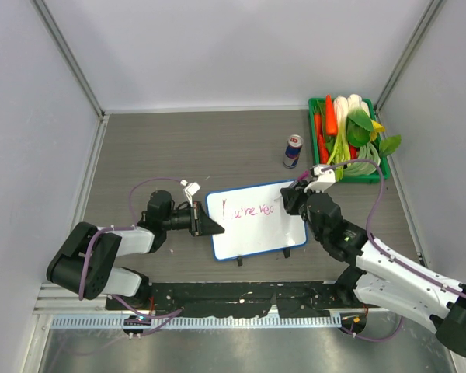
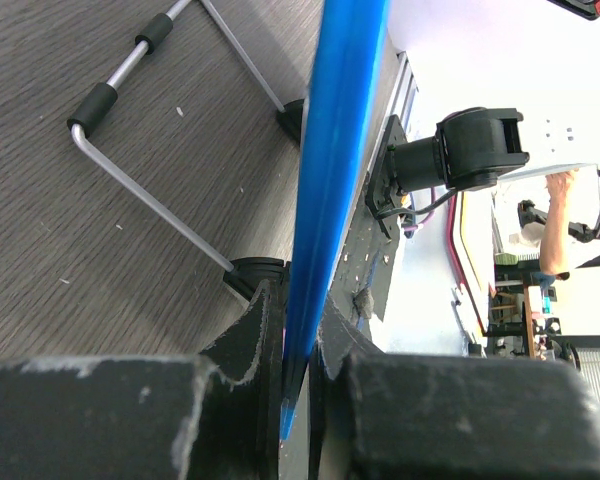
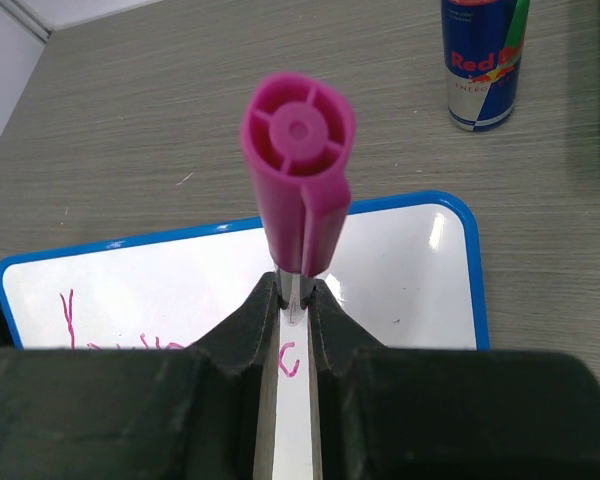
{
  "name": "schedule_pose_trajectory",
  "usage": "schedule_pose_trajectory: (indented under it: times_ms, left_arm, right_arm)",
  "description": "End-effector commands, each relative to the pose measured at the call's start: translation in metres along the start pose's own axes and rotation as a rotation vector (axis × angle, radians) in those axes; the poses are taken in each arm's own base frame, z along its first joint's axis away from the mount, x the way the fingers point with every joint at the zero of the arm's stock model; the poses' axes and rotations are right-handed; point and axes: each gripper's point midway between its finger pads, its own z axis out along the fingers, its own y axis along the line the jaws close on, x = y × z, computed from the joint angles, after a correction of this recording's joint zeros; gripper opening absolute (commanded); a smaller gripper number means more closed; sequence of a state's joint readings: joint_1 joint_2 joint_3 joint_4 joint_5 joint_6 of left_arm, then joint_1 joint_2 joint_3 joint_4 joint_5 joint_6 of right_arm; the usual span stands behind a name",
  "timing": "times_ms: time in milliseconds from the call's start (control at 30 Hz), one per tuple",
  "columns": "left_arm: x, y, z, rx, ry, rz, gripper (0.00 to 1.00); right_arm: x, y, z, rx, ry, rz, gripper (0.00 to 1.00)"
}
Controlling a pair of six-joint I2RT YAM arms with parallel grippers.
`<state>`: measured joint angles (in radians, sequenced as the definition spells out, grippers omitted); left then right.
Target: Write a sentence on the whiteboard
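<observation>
The whiteboard [image 1: 256, 233], white with a thin blue rim, lies tilted at the table's middle. Pink marker letters [image 1: 248, 210] run across its upper part; they also show in the right wrist view [image 3: 290, 360]. My left gripper [image 1: 210, 225] is shut on the board's left edge; in the left wrist view the blue rim [image 2: 335, 180] runs between the fingers [image 2: 250, 340]. My right gripper [image 1: 289, 200] is shut on a pink marker [image 3: 298, 170] held at a slant over the board [image 3: 400, 270], near the line's right end. The marker's tip is hidden.
A Red Bull can [image 1: 293, 151] stands behind the board, also in the right wrist view [image 3: 480, 60]. A green crate of vegetables [image 1: 349, 136] sits at the back right. Two black clips [image 1: 239, 262] line the board's near edge. A wire stand [image 2: 150, 190] shows under the board.
</observation>
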<state>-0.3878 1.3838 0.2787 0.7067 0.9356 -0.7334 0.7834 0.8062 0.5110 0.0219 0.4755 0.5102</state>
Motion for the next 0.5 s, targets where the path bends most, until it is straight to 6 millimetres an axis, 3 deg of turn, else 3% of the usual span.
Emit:
schedule_pose_trajectory:
  times_ms: [0, 200, 467]
  left_arm:
    - [0.006, 0.025, 0.000, -0.119, -0.008, -0.070, 0.00]
    - [0.006, 0.026, 0.000, -0.118, -0.006, -0.071, 0.00]
    - [0.005, 0.025, 0.000, -0.118, -0.010, -0.069, 0.00]
  right_arm:
    - [-0.027, 0.006, 0.002, 0.010, -0.082, 0.031, 0.01]
    - [-0.030, 0.007, 0.004, 0.008, -0.097, 0.036, 0.02]
    - [-0.015, 0.000, 0.010, 0.038, -0.067, 0.020, 0.01]
